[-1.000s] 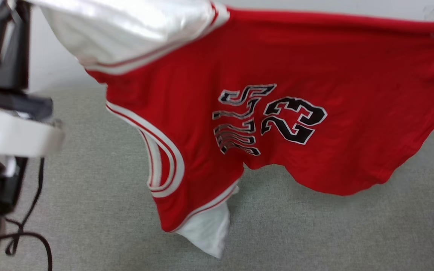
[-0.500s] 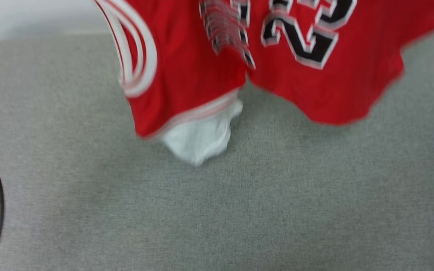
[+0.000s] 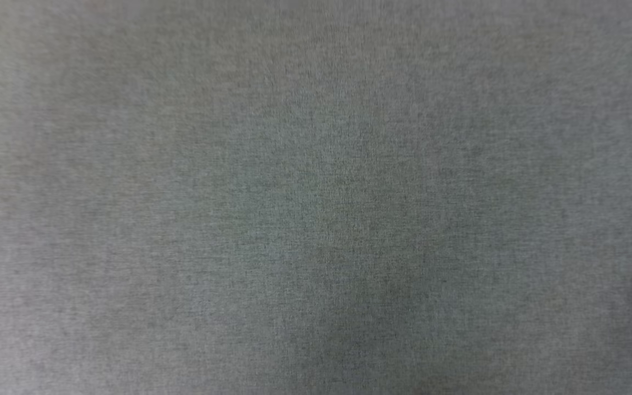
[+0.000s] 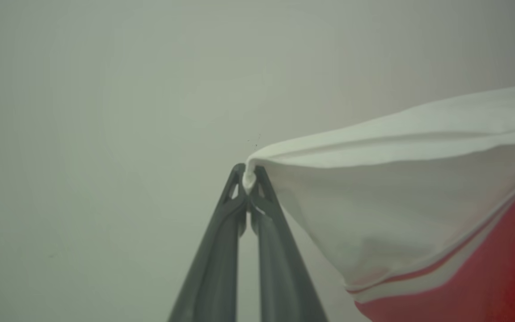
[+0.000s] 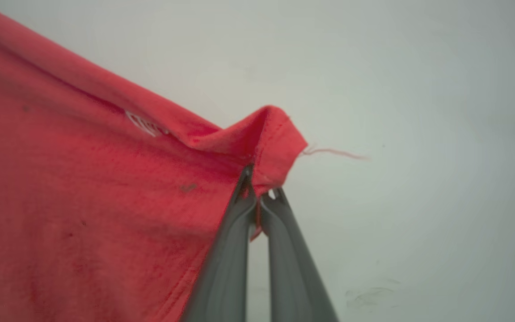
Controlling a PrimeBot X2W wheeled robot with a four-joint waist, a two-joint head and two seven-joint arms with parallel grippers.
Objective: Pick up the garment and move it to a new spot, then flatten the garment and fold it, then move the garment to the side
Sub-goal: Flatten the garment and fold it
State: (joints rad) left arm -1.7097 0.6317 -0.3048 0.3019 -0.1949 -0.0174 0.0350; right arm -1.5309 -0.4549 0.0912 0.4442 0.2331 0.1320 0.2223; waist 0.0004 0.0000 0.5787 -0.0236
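left tool (image 4: 249, 172), right tool (image 5: 261, 190), slim dark grey tapering fingers (image 4: 217, 268)

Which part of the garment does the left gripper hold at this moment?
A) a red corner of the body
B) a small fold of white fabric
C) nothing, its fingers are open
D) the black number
B: in the left wrist view the left gripper has its fingertips closed on a small bunch of white cloth, and the white part of the garment spreads away from that pinch.
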